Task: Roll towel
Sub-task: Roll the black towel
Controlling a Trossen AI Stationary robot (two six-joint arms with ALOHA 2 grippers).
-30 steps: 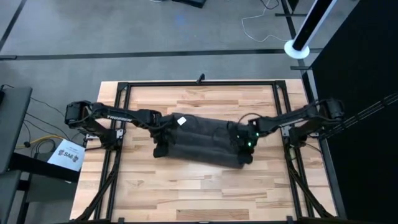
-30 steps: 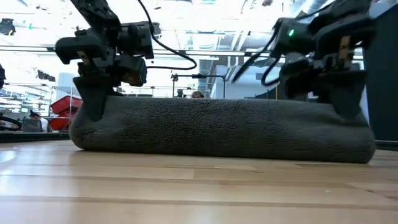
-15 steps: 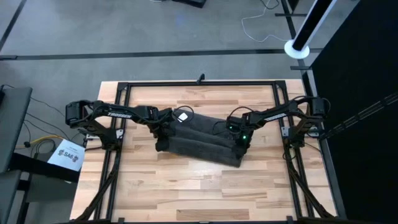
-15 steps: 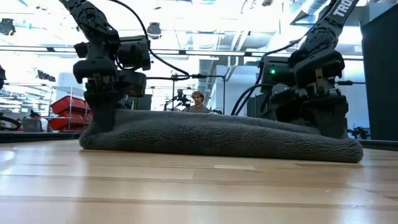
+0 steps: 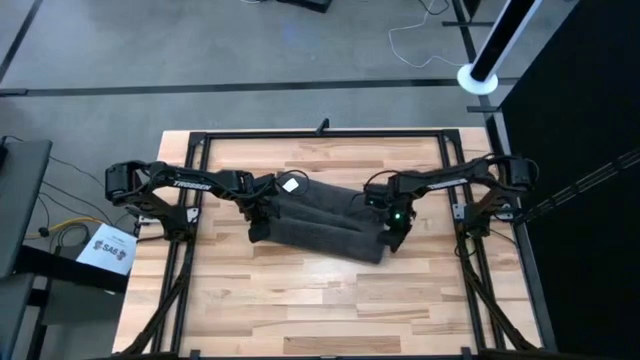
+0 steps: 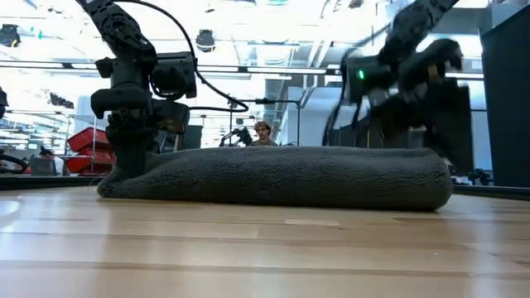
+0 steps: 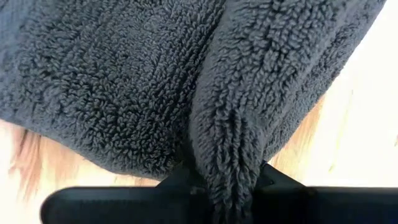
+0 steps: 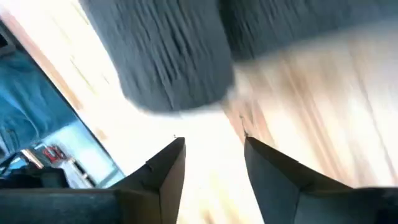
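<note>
Towel (image 5: 322, 222) already reads as a long thick partial roll lying slantwise on the desk (image 5: 300, 300), mid-surface, between my two arms. Nearest to me, at its left end, my left pincer (image 5: 259, 212) is clamped on a bunched fold of terry; the left wrist view shows cloth pinched tight right at the fingers, with bare wood on either side of the fold. At the other end, my right pincer (image 8: 211, 155) has its fingers (image 8: 165, 171) apart with nothing between them, poised just off the roll's end, with the rounded end a little ahead of it. The low view is blurred there, so I can't say exactly how high it sits. Past the left pincer, a small white label (image 5: 291, 184) shows on the far upper corner of the cloth.

Progress, my call: rolling is partly done, a flatter spread still visible beside the roll. Left to do looks like rolling up the rest, tightening or squaring the ends and freeing the left grip. A person (image 6: 263, 132) shows in the room well beyond the desk.
</note>
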